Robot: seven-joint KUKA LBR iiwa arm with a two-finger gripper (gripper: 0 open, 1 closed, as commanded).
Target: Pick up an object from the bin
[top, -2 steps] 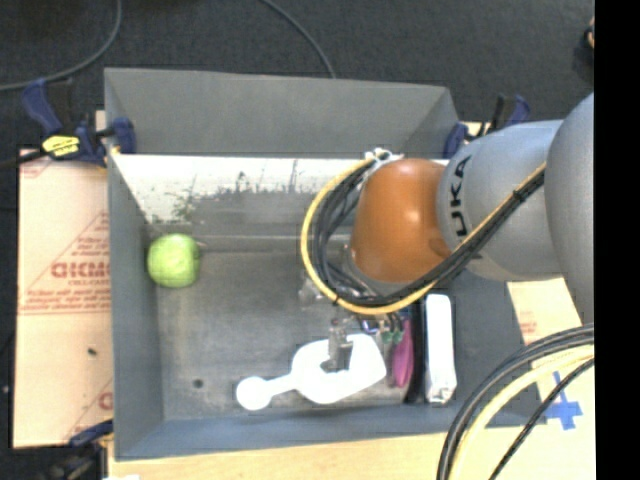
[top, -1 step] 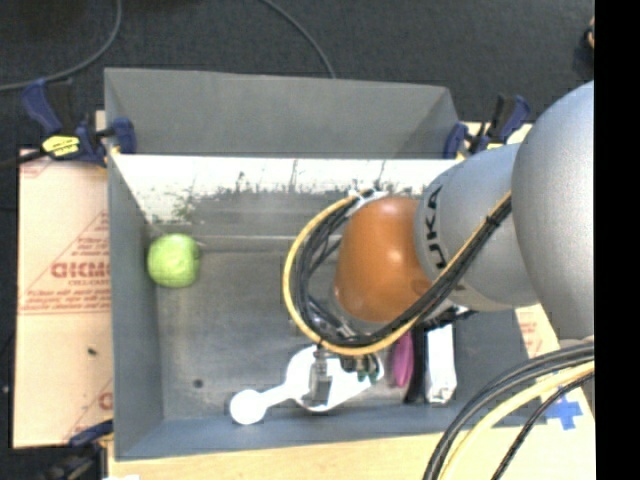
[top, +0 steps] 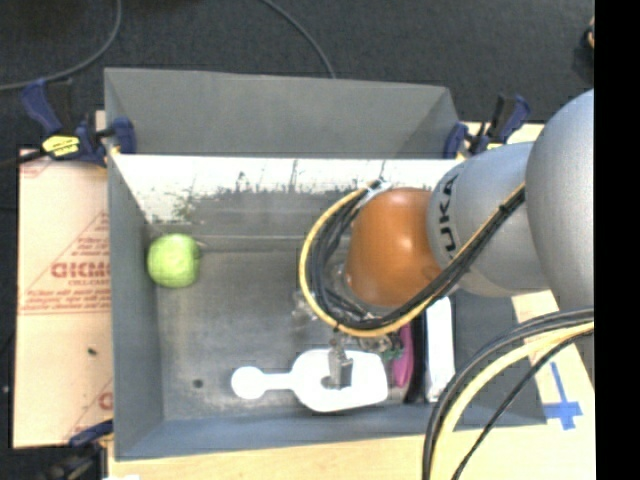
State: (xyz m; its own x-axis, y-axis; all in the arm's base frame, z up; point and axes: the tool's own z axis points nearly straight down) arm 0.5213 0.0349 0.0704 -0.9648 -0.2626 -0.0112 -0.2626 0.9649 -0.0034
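Orange-capped arm (top: 400,248) above our grey bin (top: 270,183)
Flat white paddle (top: 300,382) lies at the near wall, green ball (top: 174,260) far left; the tool (top: 340,368) hangs over the paddle's broad end, spread or pressed we cannot tell. We judge it light, stiff, slick: grip the narrow neck.

The bin (top: 135,348) floor lies open across its middle and left, save a green ball (top: 174,260) by the left wall. The arm (top: 500,228) covers the right side, where a white paddle (top: 300,386), a pink thing (top: 403,360) and a white bar (top: 439,348) crowd the front corner.
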